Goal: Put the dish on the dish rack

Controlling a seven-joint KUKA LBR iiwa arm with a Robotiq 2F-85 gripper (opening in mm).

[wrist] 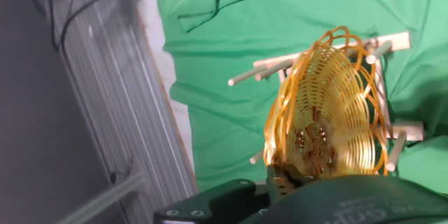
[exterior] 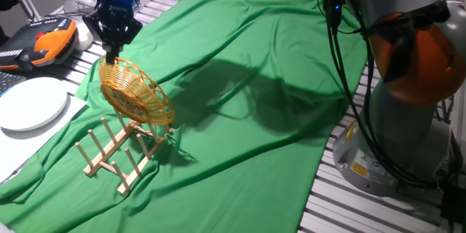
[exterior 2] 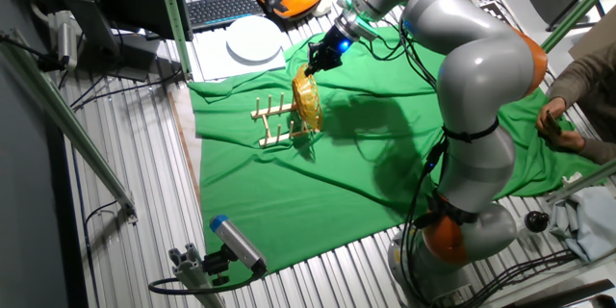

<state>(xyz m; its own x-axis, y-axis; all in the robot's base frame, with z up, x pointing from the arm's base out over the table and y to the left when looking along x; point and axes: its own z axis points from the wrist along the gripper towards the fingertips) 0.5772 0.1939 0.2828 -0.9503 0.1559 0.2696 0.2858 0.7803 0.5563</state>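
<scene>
The golden woven dish [exterior: 135, 93] stands on edge, tilted, its lower rim among the pegs at the far end of the light wooden dish rack [exterior: 113, 154]. My gripper [exterior: 111, 57] is shut on the dish's upper rim from above. In the other fixed view the dish [exterior 2: 308, 104] stands edge-on under the gripper [exterior 2: 314, 64] at the rack's right end. In the hand view the dish [wrist: 329, 115] fills the centre, with rack pegs [wrist: 260, 71] behind it; the fingertips are hidden by the hand's body.
A white plate [exterior: 29, 103] lies left of the rack on white paper. An orange-and-black pendant [exterior: 45, 44] and a keyboard [exterior 2: 219, 7] lie beyond it. Green cloth [exterior: 247, 102] covers the table. The robot base [exterior: 397, 116] stands at the right.
</scene>
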